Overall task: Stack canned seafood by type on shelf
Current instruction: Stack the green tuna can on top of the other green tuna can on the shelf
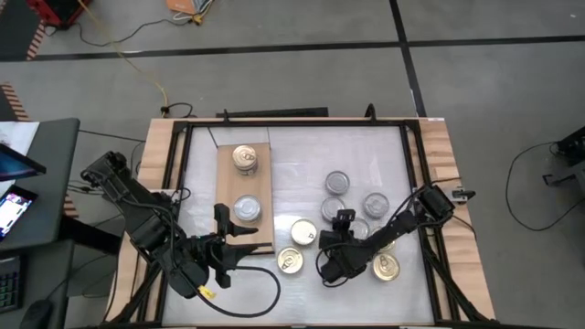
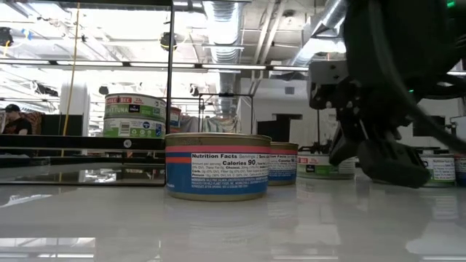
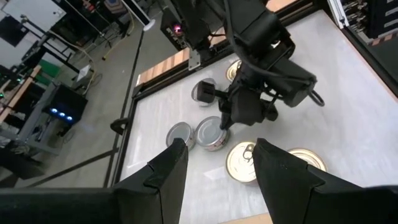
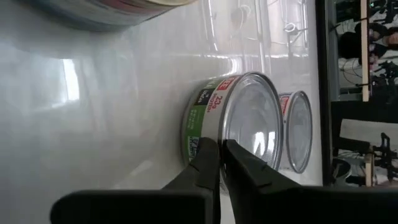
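Your right gripper [image 1: 336, 230] is down on the white tabletop [image 1: 302, 174] among the loose tins, fingers pinched nearly together on the rim of a silver-topped tin [image 4: 239, 124] with a green label; in the right wrist view that label shows white figures I can't make out with confidence. A second silver-lidded tin [image 4: 297, 130] sits just beside it, farther off. Your left gripper [image 1: 227, 239] hovers at the near end of the shelf [image 1: 243, 196], fingers [image 3: 171, 171] apart, holding nothing. The shelf, a tan board, lies on the left half of the table and carries a gold-topped tin [image 1: 245, 158] toward its far end and a silver-topped tin [image 1: 247, 209] toward its near end. In the low view the shelf stack [image 2: 135, 116] reads "TUNA" on a green band, with a red-banded tin on top whose lettering is only partly legible. The nearest loose tin [image 2: 218, 166], blue with a pink stripe, reads "Nutrition Facts" and "Calories 90". More loose tins lie right of the shelf: gold-topped ones [image 1: 303, 232] near the shelf edge and near side, silver ones [image 1: 337, 184] farther back. A person [image 2: 14, 120] shows far left in the room behind.
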Robot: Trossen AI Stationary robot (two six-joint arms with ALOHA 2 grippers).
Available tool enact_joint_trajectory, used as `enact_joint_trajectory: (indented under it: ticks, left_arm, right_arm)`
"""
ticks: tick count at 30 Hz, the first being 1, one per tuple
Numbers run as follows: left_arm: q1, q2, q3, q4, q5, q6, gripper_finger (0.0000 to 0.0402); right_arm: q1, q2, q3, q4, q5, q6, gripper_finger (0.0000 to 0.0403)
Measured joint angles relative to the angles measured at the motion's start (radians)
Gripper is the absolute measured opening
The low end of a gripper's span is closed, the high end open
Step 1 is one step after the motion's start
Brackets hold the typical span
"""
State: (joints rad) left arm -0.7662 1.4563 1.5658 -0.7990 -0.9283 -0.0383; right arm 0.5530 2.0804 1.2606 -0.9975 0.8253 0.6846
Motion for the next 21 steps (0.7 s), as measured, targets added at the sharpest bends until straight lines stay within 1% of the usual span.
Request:
enact_joint_trajectory:
  ticks: [9, 16, 21]
  left_arm:
    - [0.000, 0.000, 0.000, 0.000, 0.002, -0.003, 0.0173]
    - [0.000, 0.000, 0.000, 0.000, 0.002, -0.007, 0.0173]
    - [0.000, 0.000, 0.000, 0.000, 0.002, -0.008, 0.0173]
  right_arm:
    - [0.079, 0.000, 0.000, 0.003, 0.000, 0.074, 0.0048]
    - [0.123, 0.000, 0.003, 0.019, 0.002, 0.078, 0.0048]
    - [0.144, 0.003, 0.002, 0.019, 0.041, 0.078, 0.0048]
